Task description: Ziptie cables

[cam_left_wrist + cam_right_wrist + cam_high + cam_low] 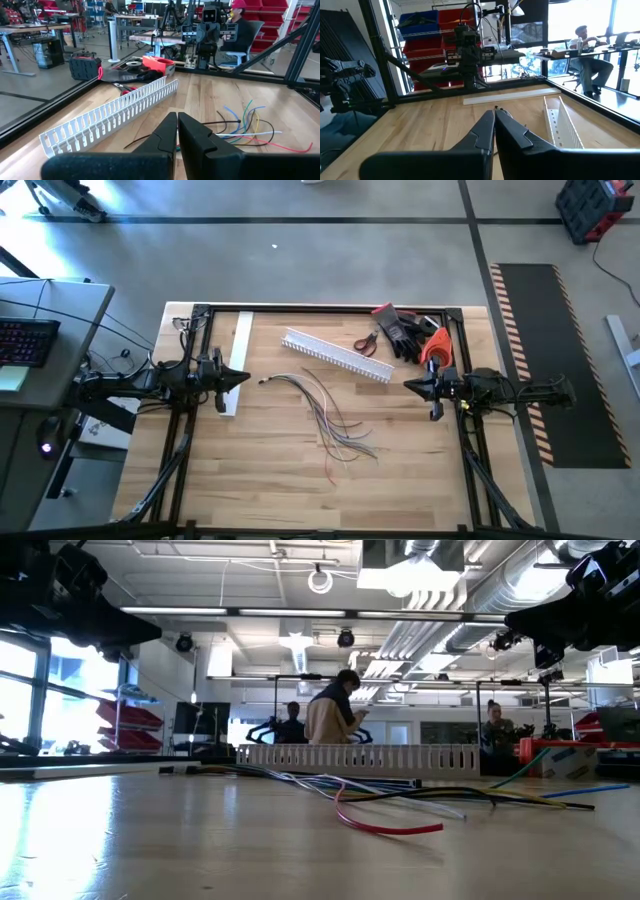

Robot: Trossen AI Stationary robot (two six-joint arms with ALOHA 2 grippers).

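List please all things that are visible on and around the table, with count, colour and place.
cables: several, grey, green, purple, reddish; loose on the table's middle, ends splayed
duct: one, white, comb-toothed; behind the cables
flat strip: one, white; table's left part
scissors: one pair, red handles; by the duct
gloves: black, count unclear; far right corner
orange item: one; beside the gloves
table: one, light wood, black frame
people: three, in the room behind
left gripper: shut, left edge, empty
right gripper: shut, right edge, empty
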